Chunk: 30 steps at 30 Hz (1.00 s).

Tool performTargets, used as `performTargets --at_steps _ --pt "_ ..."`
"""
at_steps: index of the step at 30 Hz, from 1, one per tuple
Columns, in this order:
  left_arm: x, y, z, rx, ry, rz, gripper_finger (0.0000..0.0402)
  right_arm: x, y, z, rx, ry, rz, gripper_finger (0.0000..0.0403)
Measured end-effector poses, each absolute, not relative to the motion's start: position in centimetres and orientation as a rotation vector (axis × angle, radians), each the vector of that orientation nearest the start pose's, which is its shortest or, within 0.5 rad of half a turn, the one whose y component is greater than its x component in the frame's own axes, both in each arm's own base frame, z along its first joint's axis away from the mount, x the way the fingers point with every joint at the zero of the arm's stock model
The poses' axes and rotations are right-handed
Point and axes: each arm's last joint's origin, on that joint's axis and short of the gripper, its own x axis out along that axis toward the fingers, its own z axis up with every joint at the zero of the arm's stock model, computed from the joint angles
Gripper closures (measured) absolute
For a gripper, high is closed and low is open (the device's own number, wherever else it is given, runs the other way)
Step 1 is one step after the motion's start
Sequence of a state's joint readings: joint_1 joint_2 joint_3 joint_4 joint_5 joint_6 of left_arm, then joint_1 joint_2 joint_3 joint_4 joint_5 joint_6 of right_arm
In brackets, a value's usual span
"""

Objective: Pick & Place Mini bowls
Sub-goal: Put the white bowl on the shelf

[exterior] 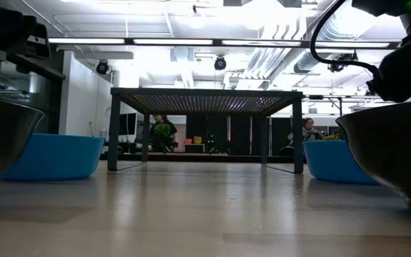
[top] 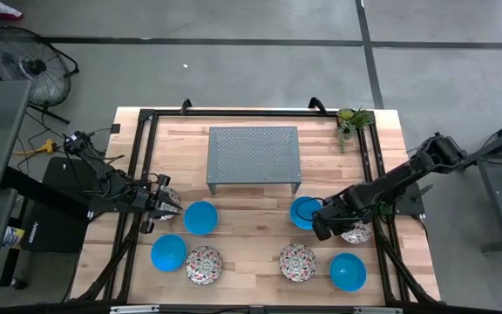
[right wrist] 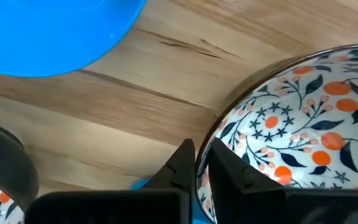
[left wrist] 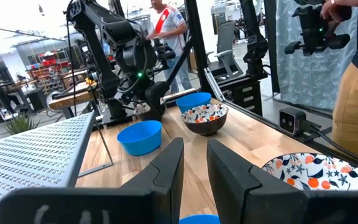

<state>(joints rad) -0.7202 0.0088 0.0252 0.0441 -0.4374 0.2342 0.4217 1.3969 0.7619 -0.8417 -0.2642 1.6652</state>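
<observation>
The surface (top: 260, 218) is pale planked wood with visible grain and a soft sheen. The stand (top: 253, 155) is matt grey perforated metal. The blue bowls (top: 200, 217) look smooth; the floral bowls (right wrist: 303, 124) look glossy, like glazed ceramic.

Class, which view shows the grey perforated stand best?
The high view: the whole stand shows from above. The low view shows its legs and underside; the left wrist view one edge; the right wrist none.

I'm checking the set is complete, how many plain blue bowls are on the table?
4. Left side: one blue bowl by the left end effector, another in front of it. Right side: one partly under the right arm, another toward the front edge.
</observation>
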Motion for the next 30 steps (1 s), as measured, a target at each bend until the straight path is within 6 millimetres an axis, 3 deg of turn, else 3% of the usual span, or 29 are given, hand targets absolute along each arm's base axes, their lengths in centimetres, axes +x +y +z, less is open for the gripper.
performTargets --at_steps 9,16,30 --pt "7.9 -5.3 17.5 0.199 -0.084 -0.275 0.0335 18.8 9.2 18.0 1.109 1.537 -0.796 0.0395" --pt "7.9 -5.3 17.6 0.199 -0.084 -0.275 0.0335 18.7 9.0 19.4 0.958 1.554 -0.794 0.0402" --pt "7.9 -5.3 17.6 0.199 -0.084 -0.275 0.0335 18.5 8.9 19.6 0.856 1.572 -0.759 0.0402"
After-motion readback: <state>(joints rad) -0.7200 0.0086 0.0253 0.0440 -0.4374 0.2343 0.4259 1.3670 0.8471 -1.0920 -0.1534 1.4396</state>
